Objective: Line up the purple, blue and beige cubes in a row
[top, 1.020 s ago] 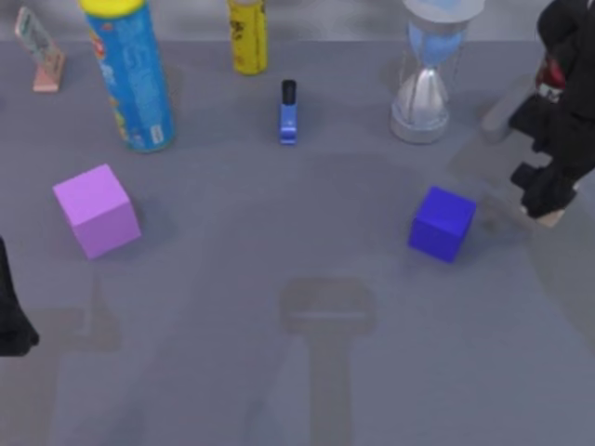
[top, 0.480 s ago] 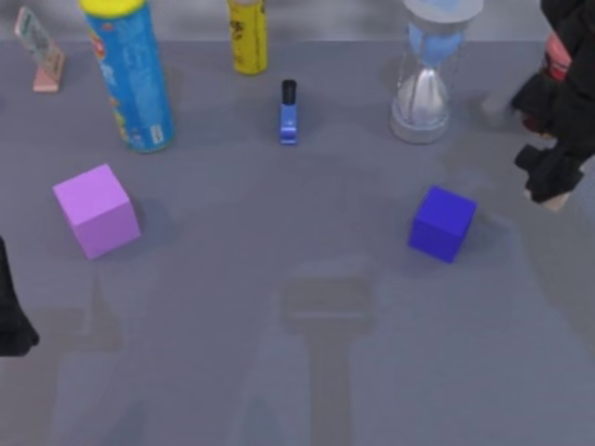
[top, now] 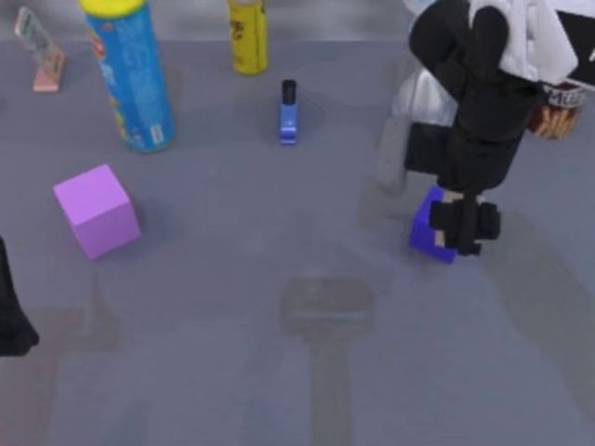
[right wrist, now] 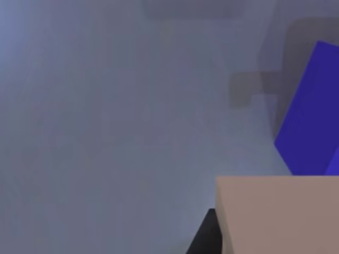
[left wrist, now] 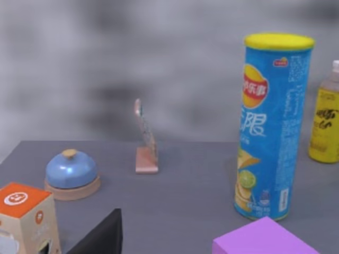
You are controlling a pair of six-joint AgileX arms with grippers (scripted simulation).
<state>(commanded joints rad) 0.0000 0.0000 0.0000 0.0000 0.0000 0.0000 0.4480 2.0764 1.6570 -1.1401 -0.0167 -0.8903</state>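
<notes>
The light purple cube [top: 97,210] sits on the table's left side, and its top also shows in the left wrist view [left wrist: 265,238]. On the right side the deep blue cube [top: 424,221] is partly covered by my right gripper [top: 462,226], which hangs right above it. That gripper is shut on the small beige cube [right wrist: 280,217], and the blue cube [right wrist: 312,127] lies just beyond it in the right wrist view. My left gripper [top: 11,321] is parked at the table's left edge, open, with one dark finger [left wrist: 103,238] in view.
Along the back stand a blue chips can [top: 130,79], a yellow bottle [top: 248,37], a small blue bottle with a black cap [top: 288,116] and a pink stand [top: 39,51]. My right arm hides most of the hourglass [top: 418,98]. A bell [left wrist: 70,172] and an orange box [left wrist: 24,217] sit far left.
My right arm has swung in from the right edge to above the blue cube, carrying the beige cube and now covering the hourglass. The left arm and the other cubes have not moved.
</notes>
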